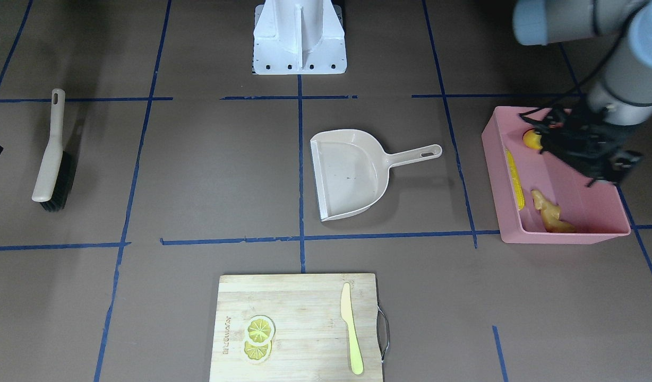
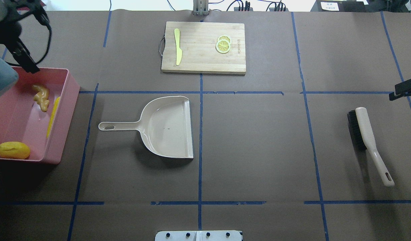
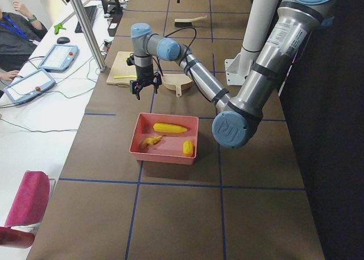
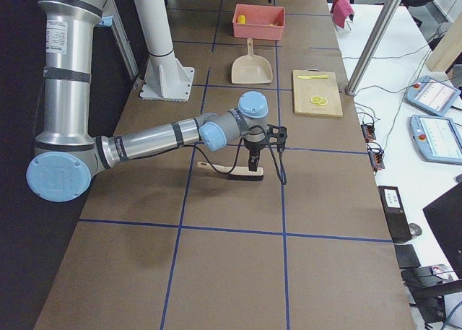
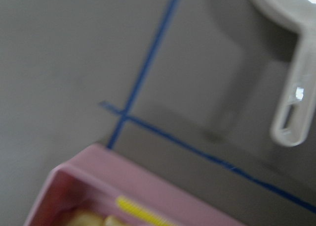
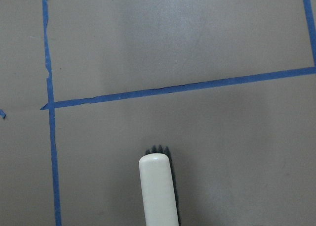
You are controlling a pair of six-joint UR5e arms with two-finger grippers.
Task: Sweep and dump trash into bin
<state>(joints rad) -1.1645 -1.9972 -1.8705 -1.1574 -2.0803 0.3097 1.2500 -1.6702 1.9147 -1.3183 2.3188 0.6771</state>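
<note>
The pink bin (image 1: 495, 175) stands at the table's end on my left side. In it lie the yellow corn cob (image 1: 514, 178), the yellow potato-like lump (image 1: 532, 140) and the tan ginger root (image 1: 551, 212). My left gripper (image 1: 581, 154) hangs above the bin's far side, open and empty; its fingers stand spread in the exterior left view (image 3: 145, 91). My right gripper (image 2: 404, 89) shows only at the view's edge, above the brush (image 2: 366, 134), which lies on the table. That gripper is open.
The beige dustpan (image 1: 350, 175) lies empty mid-table, its handle toward the bin. A wooden cutting board (image 1: 299, 318) at the far edge holds lemon slices (image 1: 258, 337) and a yellow-green knife (image 1: 351, 329). The white robot base (image 1: 299, 37) stands at the near edge.
</note>
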